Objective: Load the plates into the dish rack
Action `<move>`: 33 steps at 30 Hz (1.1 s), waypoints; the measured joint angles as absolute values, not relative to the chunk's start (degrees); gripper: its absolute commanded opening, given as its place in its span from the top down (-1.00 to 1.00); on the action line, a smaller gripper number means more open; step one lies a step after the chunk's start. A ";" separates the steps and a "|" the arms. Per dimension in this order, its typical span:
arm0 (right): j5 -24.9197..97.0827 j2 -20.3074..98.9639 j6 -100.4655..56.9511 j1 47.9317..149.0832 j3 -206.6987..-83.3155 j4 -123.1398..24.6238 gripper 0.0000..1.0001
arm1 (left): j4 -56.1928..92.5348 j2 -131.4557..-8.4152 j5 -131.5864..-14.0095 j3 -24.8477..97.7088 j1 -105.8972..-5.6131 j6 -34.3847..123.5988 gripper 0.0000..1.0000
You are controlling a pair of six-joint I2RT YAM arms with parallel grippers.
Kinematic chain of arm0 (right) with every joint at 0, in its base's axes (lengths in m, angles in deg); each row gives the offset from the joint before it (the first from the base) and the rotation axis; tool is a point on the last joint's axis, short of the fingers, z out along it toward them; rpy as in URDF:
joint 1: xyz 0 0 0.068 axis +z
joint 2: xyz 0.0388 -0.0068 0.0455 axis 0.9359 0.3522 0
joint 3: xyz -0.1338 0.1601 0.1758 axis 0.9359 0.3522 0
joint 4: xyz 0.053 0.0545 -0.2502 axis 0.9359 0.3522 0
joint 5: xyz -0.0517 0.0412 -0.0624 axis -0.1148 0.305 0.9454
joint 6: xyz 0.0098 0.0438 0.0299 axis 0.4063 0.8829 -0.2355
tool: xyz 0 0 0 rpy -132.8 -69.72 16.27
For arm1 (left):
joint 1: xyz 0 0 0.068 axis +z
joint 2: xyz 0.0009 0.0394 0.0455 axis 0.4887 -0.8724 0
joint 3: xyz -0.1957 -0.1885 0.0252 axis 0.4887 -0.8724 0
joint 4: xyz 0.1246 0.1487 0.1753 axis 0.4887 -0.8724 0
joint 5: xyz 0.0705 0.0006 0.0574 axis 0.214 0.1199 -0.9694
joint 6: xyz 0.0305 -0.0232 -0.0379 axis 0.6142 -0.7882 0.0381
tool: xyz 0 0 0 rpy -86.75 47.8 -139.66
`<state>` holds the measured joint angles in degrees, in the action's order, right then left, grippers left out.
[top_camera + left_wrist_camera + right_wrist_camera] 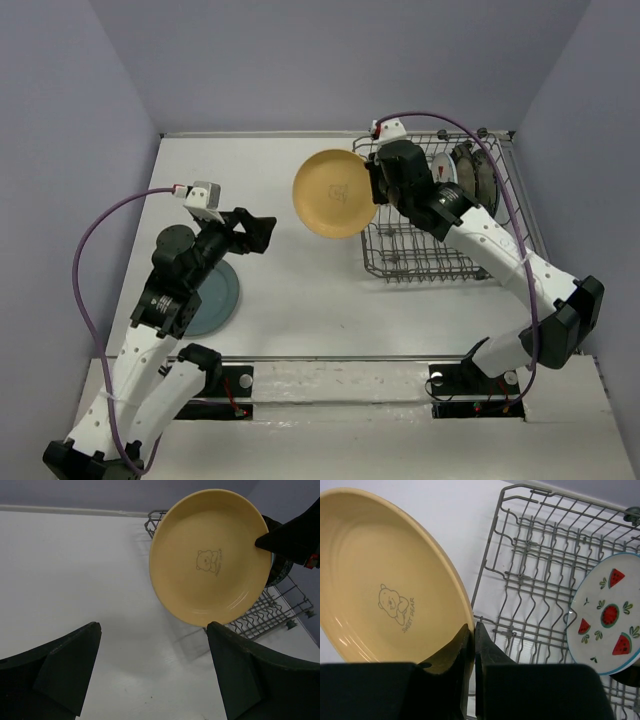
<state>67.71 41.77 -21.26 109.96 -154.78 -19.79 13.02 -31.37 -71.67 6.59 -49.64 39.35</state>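
Observation:
My right gripper [375, 186] [472, 629] is shut on the rim of the yellow plate [335, 193] [380, 580]. It holds the plate tilted in the air just left of the grey wire dish rack [420, 274] [530, 542]. A white plate with red watermelon marks [443, 168] [607, 615] stands upright in the rack, and a dark patterned plate [470, 170] stands behind it. The teal-blue plate [218, 296] lies flat on the table, partly under the left arm. My left gripper [256, 230] [153, 626] hangs open and empty over bare table, facing the yellow plate [210, 555].
The rack [260, 617] stands at the table's far right, close to the right wall. Purple walls enclose the table on three sides. The right gripper's dark body [287, 537] shows at the plate's right edge in the left wrist view.

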 measured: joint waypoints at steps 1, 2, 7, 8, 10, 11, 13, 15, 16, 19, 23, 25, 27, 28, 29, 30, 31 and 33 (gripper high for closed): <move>67.71 41.53 -21.26 109.94 -154.78 -19.48 0.86 | 13.37 -31.89 -71.17 6.59 -49.75 38.89 -0.98; 67.30 41.36 -21.26 109.94 -154.78 -19.20 0.86 | 13.72 -32.66 -70.45 6.59 -49.77 38.14 -0.98; 63.78 40.11 -20.82 109.83 -153.97 -18.06 0.86 | 17.13 -37.31 -65.42 5.47 -49.77 34.01 -0.95; 62.88 39.50 -20.63 109.83 -153.49 -17.87 0.86 | 17.72 -38.36 -64.28 4.88 -49.75 33.05 -0.92; 61.09 38.08 -20.36 109.83 -152.44 -17.60 0.86 | 18.74 -40.22 -62.34 3.59 -49.75 31.13 -0.88; 60.04 37.21 -20.17 109.80 -151.74 -17.67 0.86 | 19.25 -40.83 -61.77 3.18 -49.75 30.45 -0.84; 58.05 35.52 -19.88 109.76 -150.56 -17.49 0.86 | 21.17 -42.41 -60.35 2.11 -49.75 28.16 -0.73; 55.78 33.91 -19.67 109.76 -149.42 -17.52 0.87 | 23.88 -43.48 -59.28 1.12 -49.75 26.19 -0.69; 54.60 33.10 -19.58 109.76 -148.97 -17.47 0.86 | 24.84 -43.89 -58.67 0.71 -49.77 25.51 -0.58; 50.84 31.24 -19.25 109.76 -147.26 -18.15 0.86 | 29.85 -46.93 -56.02 -0.60 -50.07 22.49 0.03; 48.39 29.91 -19.29 109.28 -144.79 -18.35 0.86 | 34.92 -50.89 -53.29 -0.95 -51.36 19.13 0.89; 47.19 29.38 -19.18 108.17 -143.33 -18.67 0.38 | 37.04 -51.26 -52.09 -1.96 -51.71 18.58 0.89; 43.19 28.09 -18.77 105.91 -141.40 -19.94 -0.44 | 38.53 -51.48 -51.19 -2.88 -51.76 17.62 0.88; 41.68 27.50 -18.31 105.00 -140.79 -20.29 -0.57 | 39.40 -51.52 -50.86 -3.29 -51.76 17.25 0.89; 38.47 26.47 -17.72 103.27 -139.50 -21.38 -0.64 | 40.73 -51.52 -50.03 -3.77 -51.76 16.72 0.89; 35.41 25.42 -17.79 101.11 -138.19 -22.24 -0.73 | 42.63 -51.52 -49.14 -4.21 -51.76 15.98 0.89; 31.95 24.42 -17.13 98.96 -136.97 -23.00 -0.75 | 43.38 -51.50 -48.68 -4.36 -51.76 15.72 0.89; 26.40 22.78 -15.97 94.90 -134.87 -24.49 -0.75 | 46.46 -51.48 -47.52 -4.52 -51.78 14.91 0.89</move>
